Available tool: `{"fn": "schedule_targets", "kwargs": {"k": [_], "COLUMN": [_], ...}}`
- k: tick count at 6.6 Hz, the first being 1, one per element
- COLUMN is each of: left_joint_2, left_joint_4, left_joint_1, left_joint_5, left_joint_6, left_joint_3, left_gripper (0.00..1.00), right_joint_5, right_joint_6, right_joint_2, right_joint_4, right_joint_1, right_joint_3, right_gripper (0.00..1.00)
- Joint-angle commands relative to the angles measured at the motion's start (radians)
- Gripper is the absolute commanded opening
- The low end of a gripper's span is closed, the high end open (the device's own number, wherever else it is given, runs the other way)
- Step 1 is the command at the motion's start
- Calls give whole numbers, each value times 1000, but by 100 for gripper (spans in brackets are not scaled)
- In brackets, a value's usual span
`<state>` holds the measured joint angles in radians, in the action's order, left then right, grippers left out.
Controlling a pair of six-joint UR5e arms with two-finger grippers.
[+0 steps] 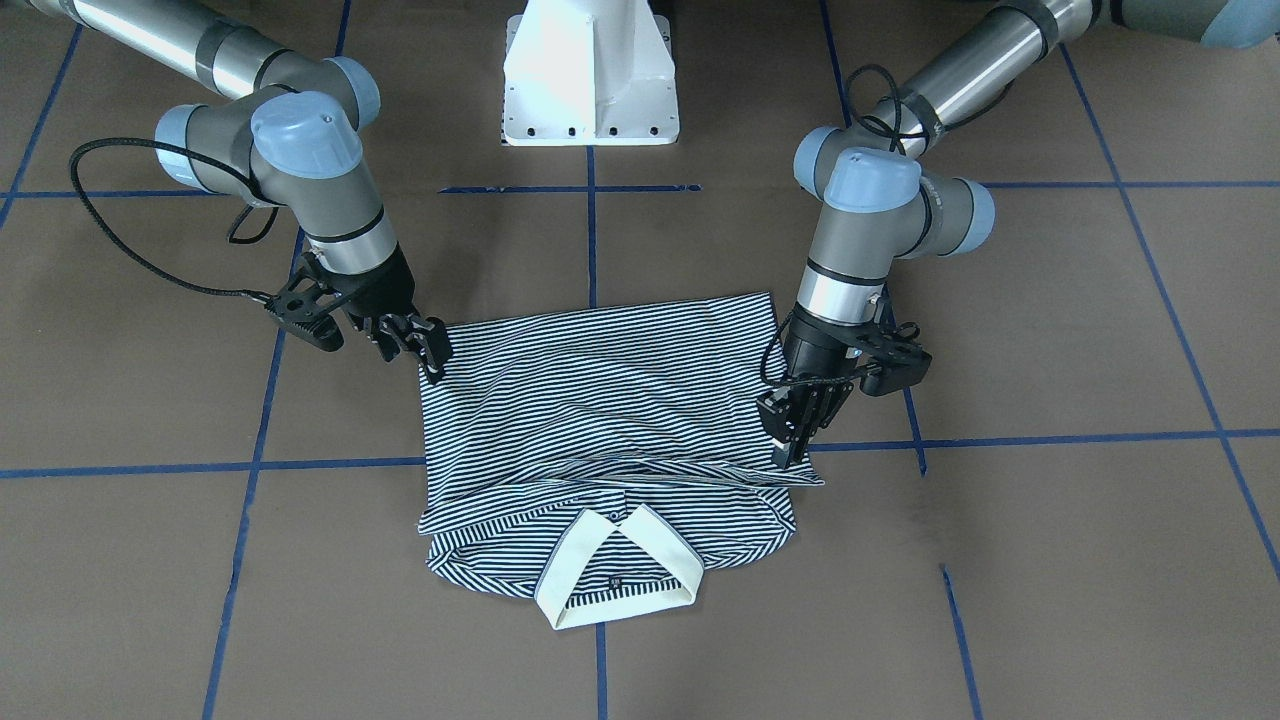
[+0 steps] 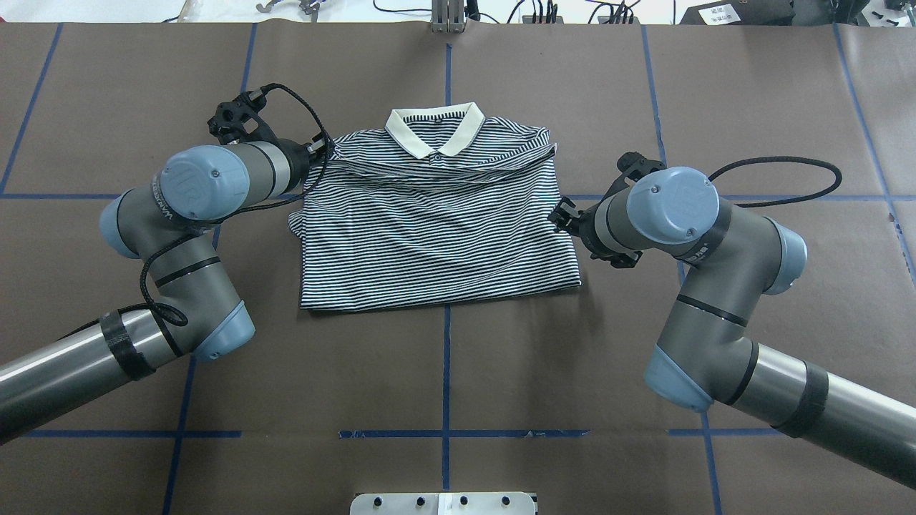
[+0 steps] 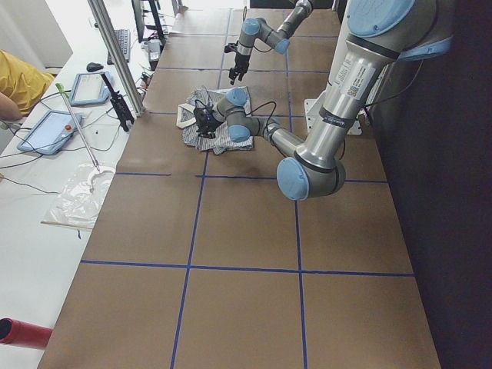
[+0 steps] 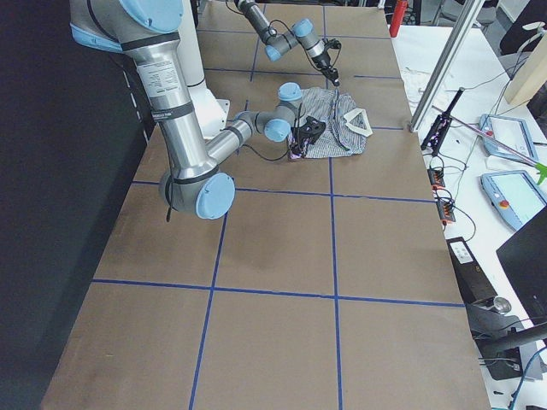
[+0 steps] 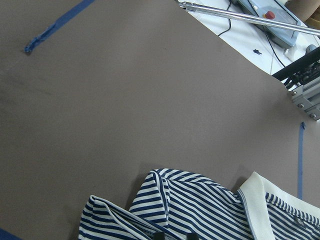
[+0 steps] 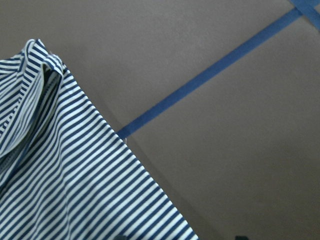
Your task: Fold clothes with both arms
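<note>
The left gripper (image 1: 788,452) points down at the shoulder side of the polo shirt (image 1: 600,390), just at the end of a folded edge. From across the table its fingers look close together. Its own wrist camera shows only two dark tips at the bottom border, with striped cloth between them, so I cannot tell if they really pinch.

The right gripper (image 1: 428,358) stands at the opposite side edge of the shirt, nearer to the robot. Its wrist camera shows two dark tips well apart, so here the fingers are spread, and the edge of the shirt runs between them.

The wrist views give the small things: a turned-over sleeve (image 5: 170,200) beside the cream collar (image 5: 252,200), and a blue tape line (image 6: 210,75) just beside the cloth. The overhead view gives both arms in part. The left arm (image 2: 193,193) bends at the elbow and its wrist points down toward the shirt. The right arm (image 2: 680,214) does the same from the other side.

The shirt lies flat in the middle of the brown table (image 1: 1050,560). It is folded to a rectangle, with the collar away from the robot and an upper layer ending just short of the collar.
</note>
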<state>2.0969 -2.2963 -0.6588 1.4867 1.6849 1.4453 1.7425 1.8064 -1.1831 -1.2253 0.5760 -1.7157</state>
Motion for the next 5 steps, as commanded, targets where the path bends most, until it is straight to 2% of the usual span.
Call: {"fn": "schedule_targets", "kwargs": {"k": [1,2,4,5], "left_joint_2": [0,2,-1,-3], "left_joint_4": [0,1,1,1], "left_joint_1": [-7,-7,-7,-7], "left_joint_5": [-2,-2,-2,-2], "left_joint_6": [-27,-25,-25,-25], "left_joint_3": [0,1,0,0], "left_gripper": [27,27,27,27], "right_joint_5": [-1,-3,-11,-12], "right_joint_6": [21,21,22,22], "right_joint_2": [-41,-43,-43,-43], "right_joint_4": [-3,-5,-5,-5], "right_joint_1": [-41,-48,-59,-65], "right_joint_3": [-35,-32,-27,-22], "right_gripper": [78,76,56,50]}}
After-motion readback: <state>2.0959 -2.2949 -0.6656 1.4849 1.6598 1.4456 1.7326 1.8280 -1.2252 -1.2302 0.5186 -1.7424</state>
